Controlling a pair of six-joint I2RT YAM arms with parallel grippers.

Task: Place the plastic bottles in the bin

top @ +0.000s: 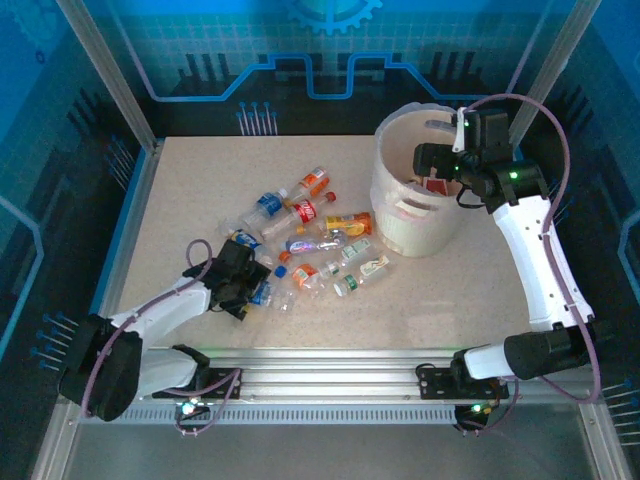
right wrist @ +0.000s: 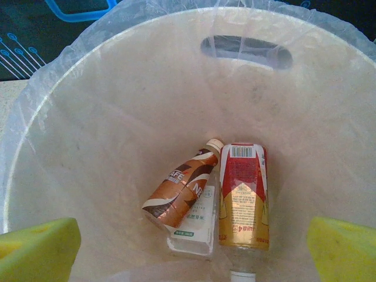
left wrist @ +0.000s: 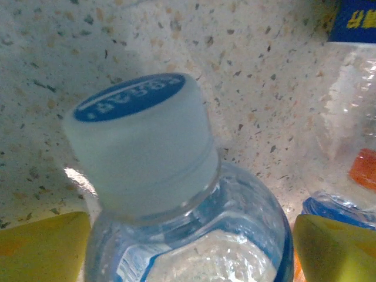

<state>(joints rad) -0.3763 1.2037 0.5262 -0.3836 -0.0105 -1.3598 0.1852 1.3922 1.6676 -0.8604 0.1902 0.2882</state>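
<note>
Several plastic bottles [top: 310,235] lie scattered mid-table, among them a red-labelled one [top: 306,211] and an orange one [top: 349,223]. My left gripper [top: 245,290] is low at the pile's near-left edge. In the left wrist view a clear blue-labelled bottle [left wrist: 194,235] with a white cap [left wrist: 141,147] fills the gap of the left gripper [left wrist: 191,249]; its yellow fingers [left wrist: 41,247] sit at the bottle's sides, contact unclear. My right gripper [top: 432,160] hangs open over the bin [top: 400,215]. Inside the bin [right wrist: 117,117] lie a brown bottle [right wrist: 179,191], a red-gold one [right wrist: 244,197] and a clear one [right wrist: 197,226], below the right gripper [right wrist: 194,247].
Another blue-labelled bottle [left wrist: 352,70] and an orange cap [left wrist: 364,167] lie just right of the left fingers. Metal frame posts [top: 110,80] and blue walls ring the table. Bare speckled tabletop [top: 470,290] stretches in front of the bin.
</note>
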